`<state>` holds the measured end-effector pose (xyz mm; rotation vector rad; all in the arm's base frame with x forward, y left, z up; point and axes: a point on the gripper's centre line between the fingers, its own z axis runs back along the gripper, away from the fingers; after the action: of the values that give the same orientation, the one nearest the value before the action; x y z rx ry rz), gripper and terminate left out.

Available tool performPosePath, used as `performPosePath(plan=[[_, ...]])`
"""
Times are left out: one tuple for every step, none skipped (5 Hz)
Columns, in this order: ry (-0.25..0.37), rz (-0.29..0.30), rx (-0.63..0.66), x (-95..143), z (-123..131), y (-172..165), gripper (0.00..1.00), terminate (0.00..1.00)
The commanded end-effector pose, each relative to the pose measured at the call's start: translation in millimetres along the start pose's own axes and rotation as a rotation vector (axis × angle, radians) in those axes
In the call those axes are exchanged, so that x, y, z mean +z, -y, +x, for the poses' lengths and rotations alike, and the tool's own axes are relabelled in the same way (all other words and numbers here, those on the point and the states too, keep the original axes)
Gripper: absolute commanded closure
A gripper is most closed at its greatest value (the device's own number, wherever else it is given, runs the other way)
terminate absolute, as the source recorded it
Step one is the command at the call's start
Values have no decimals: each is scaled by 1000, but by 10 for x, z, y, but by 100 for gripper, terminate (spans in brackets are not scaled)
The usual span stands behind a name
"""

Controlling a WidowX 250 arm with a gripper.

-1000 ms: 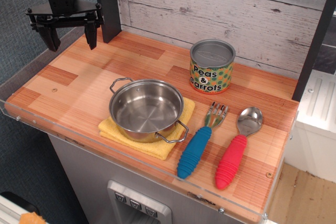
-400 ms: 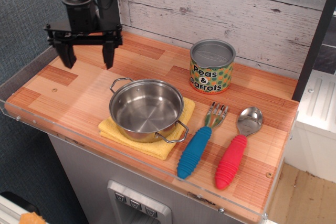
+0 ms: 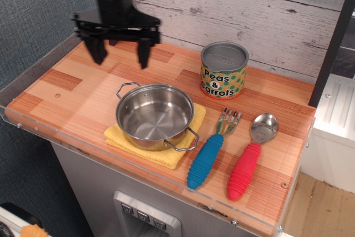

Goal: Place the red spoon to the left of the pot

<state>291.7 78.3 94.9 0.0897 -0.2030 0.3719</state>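
Since the earlier frames the black two-fingered gripper (image 3: pixel 121 55) has travelled rightward along the back of the wooden countertop (image 3: pixel 66 90); it now hangs above the boards behind the pot, fingers spread wide and holding nothing. Below it, the small shiny stainless-steel pot (image 3: pixel 153 115) sits on a folded yellow cloth (image 3: pixel 173 154). Behind and to the right stands a "Peas & Carrots" tin can (image 3: pixel 223 70). Next lies a blue-handled fork (image 3: pixel 211 149), then the red-handled spoon (image 3: pixel 250 156), just beside the fork, well right of the pot.
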Motion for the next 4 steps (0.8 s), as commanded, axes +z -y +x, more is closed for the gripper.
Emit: performPosePath(plan=[[20, -69, -235, 77, -264, 656, 0, 0], [21, -105, -318, 107, -399, 870, 0, 0], [9, -137, -374, 121, -512, 1048, 0, 0], [-31, -162, -419, 65, -598, 1222, 0, 0]])
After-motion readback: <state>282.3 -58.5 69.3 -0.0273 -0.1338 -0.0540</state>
